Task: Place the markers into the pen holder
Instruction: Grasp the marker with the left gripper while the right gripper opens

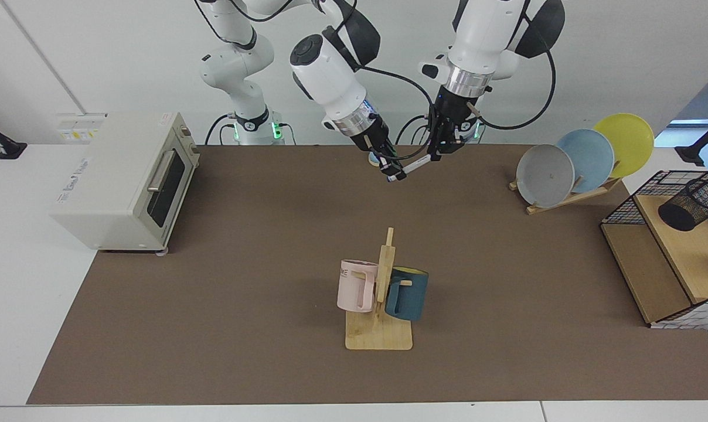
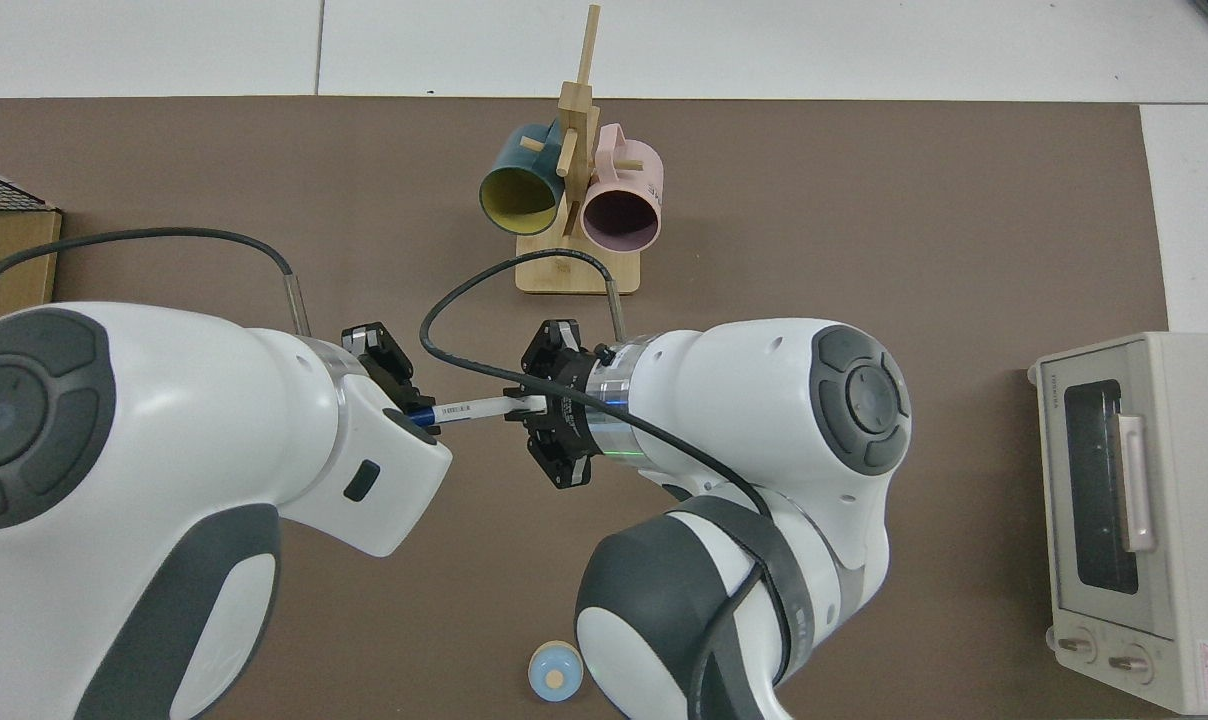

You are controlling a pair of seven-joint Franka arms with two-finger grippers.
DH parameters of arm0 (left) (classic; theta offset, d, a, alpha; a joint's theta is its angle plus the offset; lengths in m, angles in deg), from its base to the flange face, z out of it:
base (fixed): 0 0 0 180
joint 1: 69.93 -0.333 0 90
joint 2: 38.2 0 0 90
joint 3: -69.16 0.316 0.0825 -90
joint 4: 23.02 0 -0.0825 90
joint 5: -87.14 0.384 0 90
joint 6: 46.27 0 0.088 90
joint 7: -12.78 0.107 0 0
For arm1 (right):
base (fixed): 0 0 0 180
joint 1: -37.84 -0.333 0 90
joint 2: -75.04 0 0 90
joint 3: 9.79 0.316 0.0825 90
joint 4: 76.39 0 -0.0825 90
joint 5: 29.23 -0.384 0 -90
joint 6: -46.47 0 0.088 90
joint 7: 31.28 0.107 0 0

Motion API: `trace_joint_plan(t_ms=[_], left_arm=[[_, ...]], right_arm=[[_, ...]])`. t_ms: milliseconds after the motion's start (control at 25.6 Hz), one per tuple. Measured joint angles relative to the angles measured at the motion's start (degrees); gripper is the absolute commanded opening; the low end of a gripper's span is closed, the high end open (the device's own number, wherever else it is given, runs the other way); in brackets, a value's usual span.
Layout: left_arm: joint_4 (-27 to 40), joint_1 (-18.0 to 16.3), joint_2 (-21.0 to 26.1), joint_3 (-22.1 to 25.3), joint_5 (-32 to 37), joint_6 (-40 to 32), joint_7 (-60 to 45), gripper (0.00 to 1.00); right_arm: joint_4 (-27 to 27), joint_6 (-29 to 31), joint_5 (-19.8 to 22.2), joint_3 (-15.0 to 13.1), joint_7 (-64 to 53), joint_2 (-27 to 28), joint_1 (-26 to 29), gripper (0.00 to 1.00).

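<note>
Above brown table (image 1: 213,246), marker (image 1: 414,167) spans both grippers' fingers (image 1: 389,167).

Lighting is bright, even and diffuse from overhead. The toaster oven (image 1: 125,181) and mug rack (image 1: 380,305) cast only faint, soft shadows on the brown mat (image 1: 242,281). Both views are in focus, with no glare.
</note>
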Motion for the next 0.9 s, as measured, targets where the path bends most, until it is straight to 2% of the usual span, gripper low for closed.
trace_joint_plan(t_ms=[273,312,351,390,429,624,898], left_arm=[[0.0,0.0,0.0,0.0,0.0,0.0,0.0,0.0],[0.0,0.0,0.0,0.0,0.0,0.0,0.0,0.0],[0.0,0.0,0.0,0.0,0.0,0.0,0.0,0.0],[0.0,0.0,0.0,0.1,0.0,0.0,-0.1,0.0],[0.0,0.0,0.0,0.1,0.0,0.0,-0.1,0.0],[0.0,0.0,0.1,0.6,0.0,-1.1,-0.4,0.0],[0.1,-0.1,0.1,4.5,2.4,-2.8,-0.4,0.0]], right_arm=[[0.0,0.0,0.0,0.0,0.0,0.0,0.0,0.0],[0.0,0.0,0.0,0.0,0.0,0.0,0.0,0.05],[0.0,0.0,0.0,0.0,0.0,0.0,0.0,0.46],[0.0,0.0,0.0,0.0,0.0,0.0,0.0,0.94],[0.0,0.0,0.0,0.0,0.0,0.0,0.0,1.0],[0.0,0.5,0.0,-0.3,0.1,0.0,0.1,1.0],[0.1,0.6,0.1,-0.6,0.0,0.0,0.2,1.0]])
